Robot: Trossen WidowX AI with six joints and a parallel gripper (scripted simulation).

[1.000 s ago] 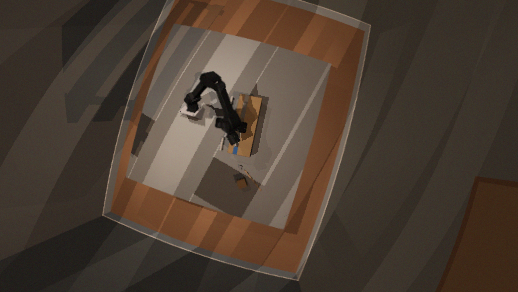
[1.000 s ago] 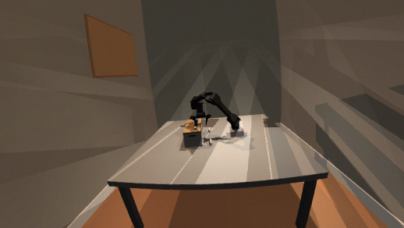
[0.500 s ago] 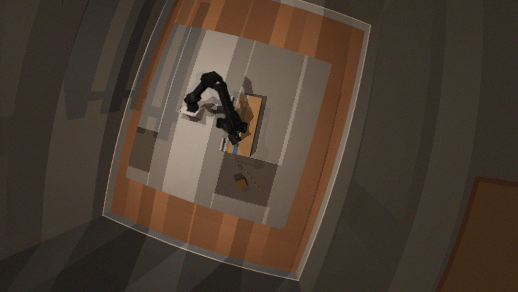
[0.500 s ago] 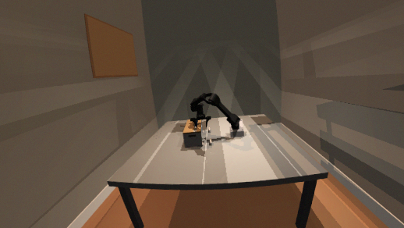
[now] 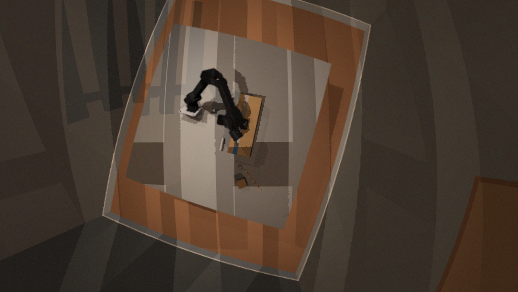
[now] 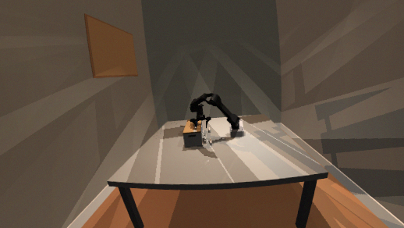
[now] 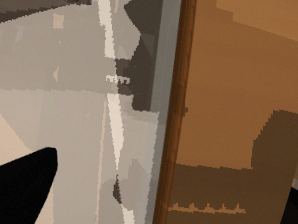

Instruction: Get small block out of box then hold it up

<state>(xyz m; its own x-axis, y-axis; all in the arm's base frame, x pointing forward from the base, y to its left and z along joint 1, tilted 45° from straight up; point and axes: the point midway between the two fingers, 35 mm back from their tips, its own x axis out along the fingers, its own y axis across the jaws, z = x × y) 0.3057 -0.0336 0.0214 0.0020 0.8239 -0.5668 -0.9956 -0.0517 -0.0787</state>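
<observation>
The box (image 5: 257,117) (image 6: 193,140) (image 7: 225,75) stands on the table, with an orange-brown top and a grey end wall that has a dark slot. Its clear front (image 7: 161,95) shows as a thin greyish strip from above, facing the arm's base side. A blue patch (image 5: 235,149) shows at one end of the box. My gripper (image 5: 233,123) (image 6: 201,122) (image 7: 150,168) is open and empty, pointing down above the box's front edge, one finger on each side of that edge. The small block cannot be made out, nor the shelf.
A small pale piece lies on the table beside the box's front. A small brown object (image 5: 241,182) and a thin line of orange bits (image 5: 251,178) lie beyond the box's blue-patched end. The arm's base (image 5: 191,110) (image 6: 236,129) stands across from the front. Striped shadows cross the table (image 6: 187,168).
</observation>
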